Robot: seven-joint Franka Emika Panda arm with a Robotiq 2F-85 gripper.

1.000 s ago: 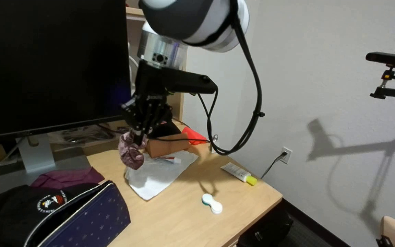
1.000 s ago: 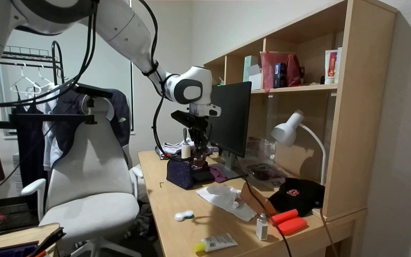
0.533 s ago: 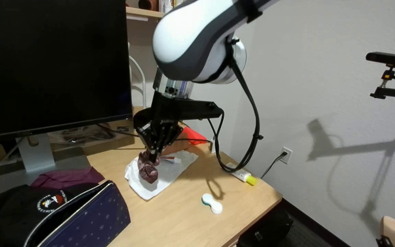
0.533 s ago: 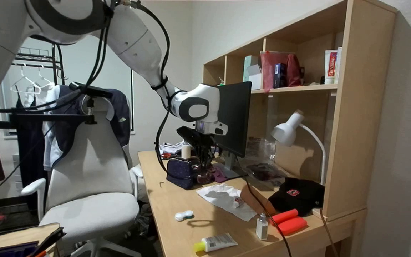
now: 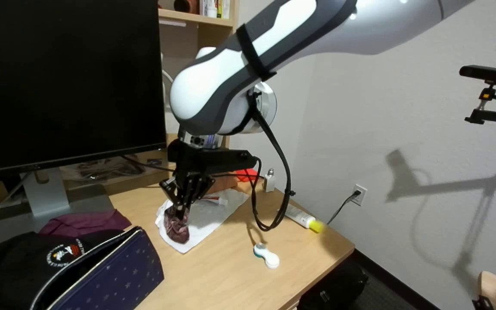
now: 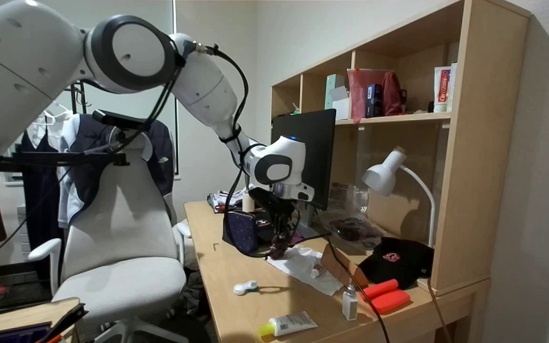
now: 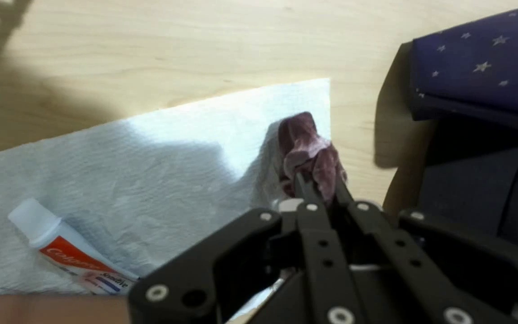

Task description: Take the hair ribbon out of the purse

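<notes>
One wooden desk (image 5: pixel 213 273), open purse (image 5: pixel 119 275), pale walls (image 5: pixel 360 120)

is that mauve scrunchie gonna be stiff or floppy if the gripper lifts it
Probably floppy: the mauve scrunchie bunches in soft folds at the gripper. It looks like thin cloth, so it should be light. Its sheen hints at a smooth surface, though pinched like this it seems unlikely to slip.

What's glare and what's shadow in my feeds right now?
Wrist view: glare whitens the paper towel near the hair ribbon, with grey shadow over much of the rest; both exterior views: a shadow lies on the desk by the lens case.
</notes>
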